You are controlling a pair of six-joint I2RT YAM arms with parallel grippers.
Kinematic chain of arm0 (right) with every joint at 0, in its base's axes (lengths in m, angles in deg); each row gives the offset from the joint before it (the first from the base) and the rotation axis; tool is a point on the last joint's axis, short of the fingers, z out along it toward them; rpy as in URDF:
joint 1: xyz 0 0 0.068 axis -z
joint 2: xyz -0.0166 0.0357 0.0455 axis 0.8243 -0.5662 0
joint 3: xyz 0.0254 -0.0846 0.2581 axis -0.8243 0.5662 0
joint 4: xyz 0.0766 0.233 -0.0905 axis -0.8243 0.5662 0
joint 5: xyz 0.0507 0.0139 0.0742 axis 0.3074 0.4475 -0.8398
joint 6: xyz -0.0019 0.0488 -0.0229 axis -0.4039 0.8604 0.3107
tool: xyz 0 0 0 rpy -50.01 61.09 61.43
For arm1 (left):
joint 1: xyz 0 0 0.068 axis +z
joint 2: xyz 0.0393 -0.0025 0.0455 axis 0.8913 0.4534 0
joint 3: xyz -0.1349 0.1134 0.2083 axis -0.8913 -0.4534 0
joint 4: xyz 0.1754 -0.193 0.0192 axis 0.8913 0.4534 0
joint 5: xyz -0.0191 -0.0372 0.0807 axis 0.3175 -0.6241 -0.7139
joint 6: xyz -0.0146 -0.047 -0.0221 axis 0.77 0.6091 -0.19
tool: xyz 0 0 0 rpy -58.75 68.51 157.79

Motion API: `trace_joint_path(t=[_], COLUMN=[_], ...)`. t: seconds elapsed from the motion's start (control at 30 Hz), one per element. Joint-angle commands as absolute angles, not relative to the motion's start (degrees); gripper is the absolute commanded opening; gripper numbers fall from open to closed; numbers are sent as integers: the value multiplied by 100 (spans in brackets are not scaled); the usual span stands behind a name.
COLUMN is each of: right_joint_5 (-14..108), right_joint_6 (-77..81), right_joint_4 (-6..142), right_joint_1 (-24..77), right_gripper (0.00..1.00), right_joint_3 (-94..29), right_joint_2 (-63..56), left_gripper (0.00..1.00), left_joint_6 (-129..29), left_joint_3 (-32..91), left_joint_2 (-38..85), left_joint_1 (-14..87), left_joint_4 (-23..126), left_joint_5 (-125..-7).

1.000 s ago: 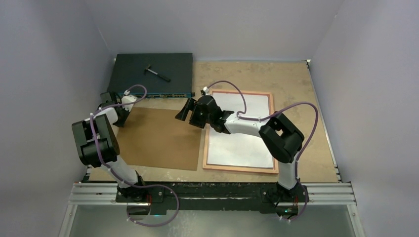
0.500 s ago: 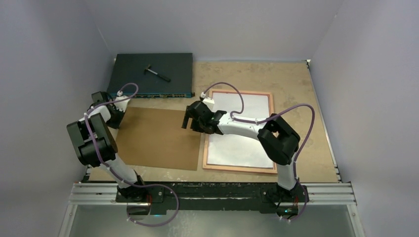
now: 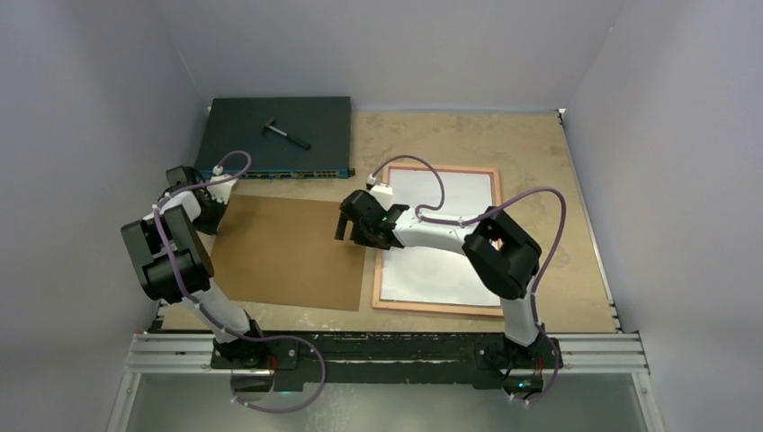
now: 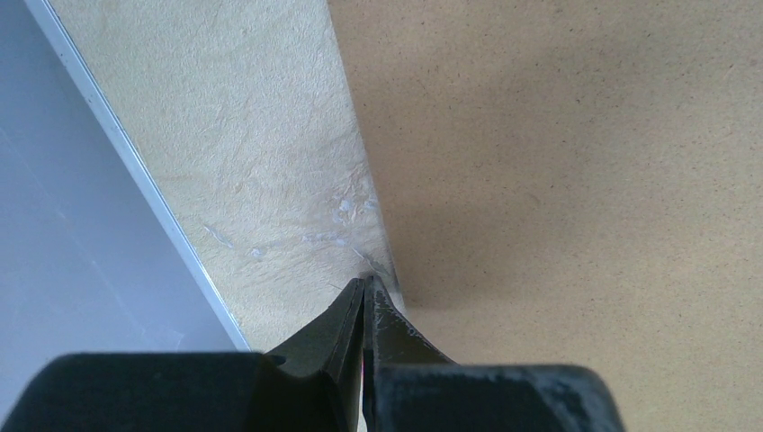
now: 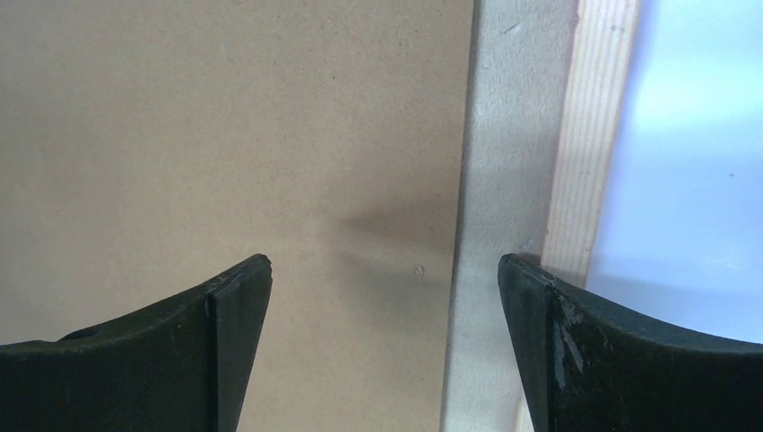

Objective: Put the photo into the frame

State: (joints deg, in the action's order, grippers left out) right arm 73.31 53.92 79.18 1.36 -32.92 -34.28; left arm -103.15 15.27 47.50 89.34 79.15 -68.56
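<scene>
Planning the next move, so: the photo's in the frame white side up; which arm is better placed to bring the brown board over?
Right, probably. The right gripper hangs open over the brown board, at its edge beside the frame; the left gripper is shut at the opposite edge.

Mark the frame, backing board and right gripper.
frame (image 5: 596,126), right wrist view, on its pale wooden rail.
backing board (image 3: 288,252), top external view, near its centre.
right gripper (image 5: 385,263), right wrist view, midway between its open fingertips.
</scene>
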Motion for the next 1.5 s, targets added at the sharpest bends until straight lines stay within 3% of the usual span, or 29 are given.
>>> trace_joint_path(t=[0.0,0.23,0.73,1.07,1.47], right_joint_5=[7691,7188,5680,5865,6002], right_joint_6=[5439,5529,6048,6093,6511], right_joint_4=[8406,8061,5714,5736,5716], right_joint_1=[96,73,611,710,1324], right_gripper=[99,99,99,98,99], right_joint_3=[-3665,-3745,-2836,-2516,-1174], right_joint_2=[-3822,-4035,-2950,-2189,-973], left_gripper=[0,0,0,0,0], left_joint_6=[-10250,-10303,-10234,-10045,-9405], left_joint_3=[1134,1109,958,946,1089], left_joint_2=[5260,5575,5543,5365,5335], left_joint_1=[9019,8997,8015,7606,6345], left_joint_4=[8699,8727,8817,8912,9074], left_joint_5=[-6756,-6696,-6680,-6592,-6280])
